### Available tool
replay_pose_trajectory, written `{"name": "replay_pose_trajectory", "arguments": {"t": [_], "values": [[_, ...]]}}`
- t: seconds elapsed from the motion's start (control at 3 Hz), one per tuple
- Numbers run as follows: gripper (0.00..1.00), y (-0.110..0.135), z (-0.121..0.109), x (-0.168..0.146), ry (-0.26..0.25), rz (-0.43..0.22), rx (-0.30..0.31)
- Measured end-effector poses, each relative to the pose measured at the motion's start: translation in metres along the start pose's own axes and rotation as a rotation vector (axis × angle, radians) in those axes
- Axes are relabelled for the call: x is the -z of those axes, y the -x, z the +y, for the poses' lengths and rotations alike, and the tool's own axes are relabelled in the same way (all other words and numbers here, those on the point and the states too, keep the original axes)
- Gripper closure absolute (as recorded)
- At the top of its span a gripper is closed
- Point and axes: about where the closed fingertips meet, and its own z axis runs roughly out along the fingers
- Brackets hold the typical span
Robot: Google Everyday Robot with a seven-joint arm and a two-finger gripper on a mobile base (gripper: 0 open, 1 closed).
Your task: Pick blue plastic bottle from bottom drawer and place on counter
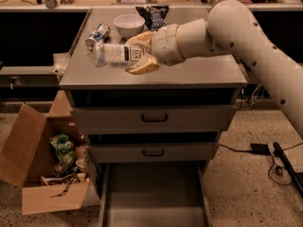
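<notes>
My gripper [140, 52] is shut on the blue plastic bottle [116, 55], a pale translucent bottle with a white-bluish label. I hold it on its side, base to the left, above the left part of the counter [199, 72], just in front of the drink can. The white arm reaches in from the upper right. The bottom drawer [154, 193] stands pulled open below, its flat grey floor bare.
On the counter's back sit a silver-blue drink can [97, 34], a white bowl [129, 25] and a dark snack bag [154, 17]. Two black-handled drawers [154, 118] are shut. An open cardboard box [35, 169] with packets stands on the floor at left. Cables lie at right.
</notes>
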Motion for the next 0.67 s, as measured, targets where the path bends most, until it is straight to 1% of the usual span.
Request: {"name": "replay_pose_trajectory", "arguments": {"t": [0.33,0.67], "values": [[1.0,-0.012,-0.04,-0.027,-0.001,-0.024,-0.118],[1.0,-0.014,-0.06,-0.054,0.03,-0.027,-0.199]]}}
